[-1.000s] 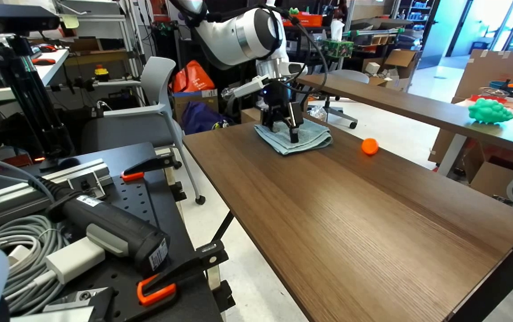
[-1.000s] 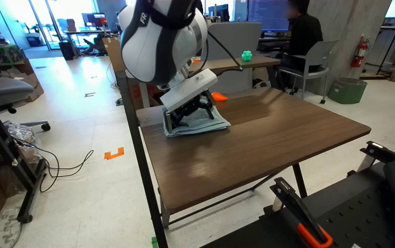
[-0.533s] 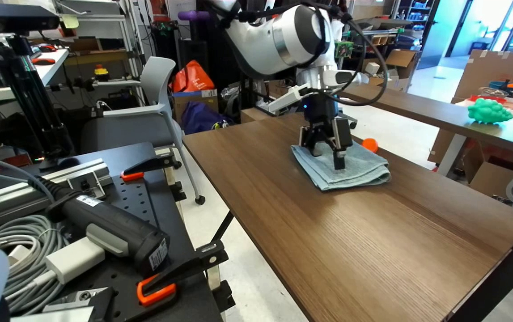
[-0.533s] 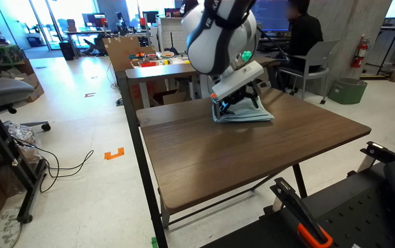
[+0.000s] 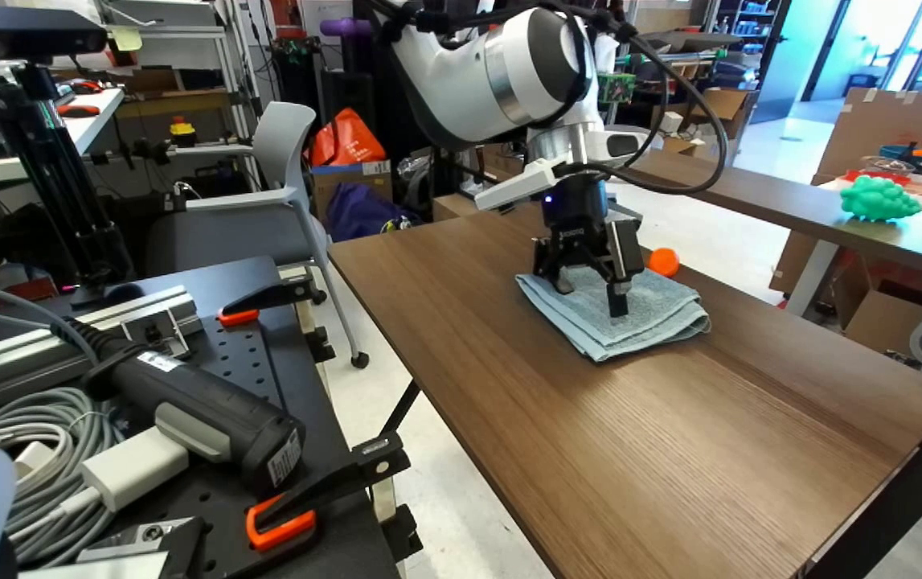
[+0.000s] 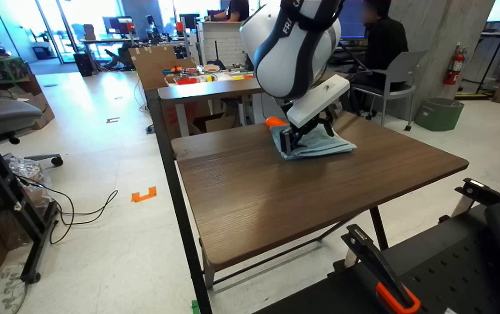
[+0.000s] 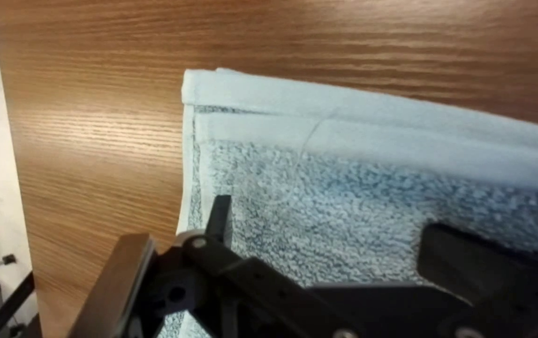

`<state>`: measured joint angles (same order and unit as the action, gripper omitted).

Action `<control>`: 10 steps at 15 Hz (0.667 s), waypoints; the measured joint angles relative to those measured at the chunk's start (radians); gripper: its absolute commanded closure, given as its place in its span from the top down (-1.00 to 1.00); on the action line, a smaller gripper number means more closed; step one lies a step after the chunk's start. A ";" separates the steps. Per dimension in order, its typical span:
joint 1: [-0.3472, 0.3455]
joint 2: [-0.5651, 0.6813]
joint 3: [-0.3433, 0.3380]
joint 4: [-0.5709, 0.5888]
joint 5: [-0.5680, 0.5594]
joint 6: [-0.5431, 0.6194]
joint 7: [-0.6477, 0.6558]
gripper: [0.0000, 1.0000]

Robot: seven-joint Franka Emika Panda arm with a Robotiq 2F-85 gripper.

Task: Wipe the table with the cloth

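A folded light-blue cloth (image 5: 657, 322) lies flat on the brown wooden table (image 5: 653, 450). The cloth (image 6: 326, 146) and the table (image 6: 250, 200) also show in an exterior view from another side. My gripper (image 5: 591, 295) points down onto the cloth with its fingers spread wide, and the fingertips appear to touch the top of the cloth. In the wrist view my gripper (image 7: 329, 230) has the cloth (image 7: 344, 188) under and between its two black fingers. Nothing is pinched between them. Part of the cloth is hidden under the gripper.
An orange ball-like object (image 5: 664, 262) is at the table's edge close beside the cloth, also seen in an exterior view (image 6: 275, 121). A second table (image 5: 790, 205) with a green bumpy toy (image 5: 878, 199) stands beyond. A black workbench (image 5: 227, 370) with clamps and cables stands nearby.
My gripper and the cloth have slid together along the table, from the far end toward its middle, and have come close to the orange object. The fingers have stayed spread.
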<state>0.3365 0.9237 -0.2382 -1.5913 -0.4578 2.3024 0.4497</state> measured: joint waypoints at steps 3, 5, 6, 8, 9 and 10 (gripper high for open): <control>0.056 -0.061 0.002 -0.125 -0.102 0.097 -0.003 1.00; 0.097 -0.108 0.010 -0.218 -0.164 0.159 -0.004 1.00; 0.114 -0.134 0.017 -0.269 -0.196 0.198 -0.003 1.00; 0.127 -0.182 0.039 -0.363 -0.248 0.284 -0.006 1.00; 0.120 -0.203 0.053 -0.405 -0.257 0.332 -0.018 1.00; 0.101 -0.223 0.069 -0.444 -0.258 0.378 -0.039 1.00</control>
<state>0.4375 0.7010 -0.1690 -2.0349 -0.7158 2.6805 0.4103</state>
